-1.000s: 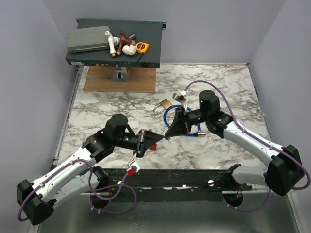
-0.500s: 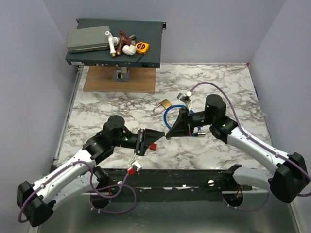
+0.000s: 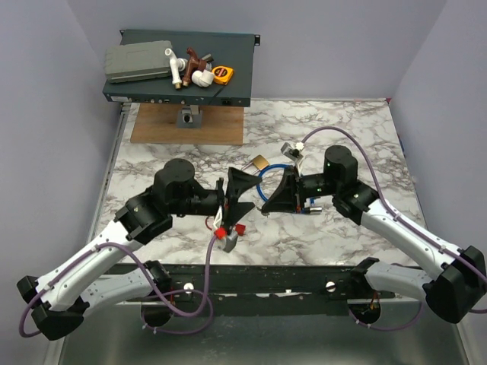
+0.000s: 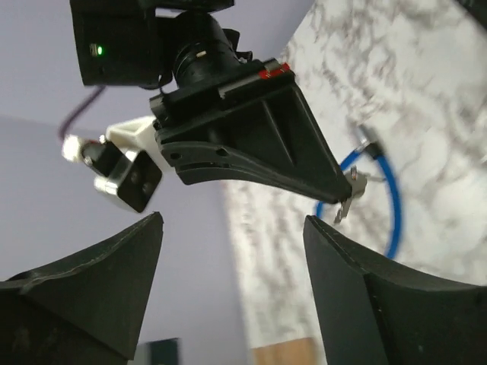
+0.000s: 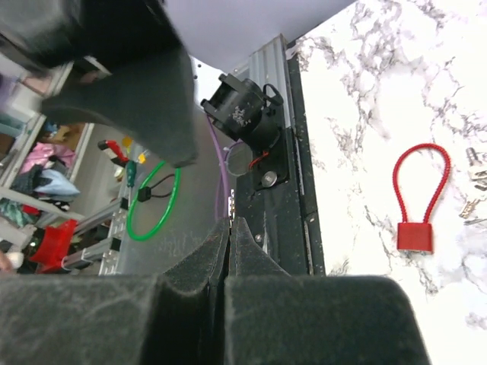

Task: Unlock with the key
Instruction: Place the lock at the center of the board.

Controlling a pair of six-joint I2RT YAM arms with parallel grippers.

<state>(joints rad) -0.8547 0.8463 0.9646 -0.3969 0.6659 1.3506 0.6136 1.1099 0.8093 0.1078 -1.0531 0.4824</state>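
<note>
A tiny silver key (image 4: 351, 192) sticks out of the tips of my right gripper (image 3: 264, 211), which is shut on it above the marble. In the right wrist view the pads of that gripper (image 5: 230, 224) are pressed together. A small red lock (image 5: 415, 236) with a thin red cord loop lies flat and free on the table (image 3: 238, 228). My left gripper (image 3: 251, 194) hovers open, level with the right gripper's tips and facing them, with nothing between its fingers (image 4: 232, 220). The brass padlock (image 3: 259, 162) and the blue cable lock (image 3: 274, 179) lie just behind.
A dark rack unit (image 3: 179, 68) piled with fittings sits at the back left above a wooden board (image 3: 186, 125). The black mounting rail (image 3: 266, 277) runs along the near edge. Small silver pieces (image 5: 475, 163) lie on the marble near the red lock.
My left gripper has opened wide and turned and moved up, away from the red lock on the table. The right gripper stays shut on the key, shifted slightly.
</note>
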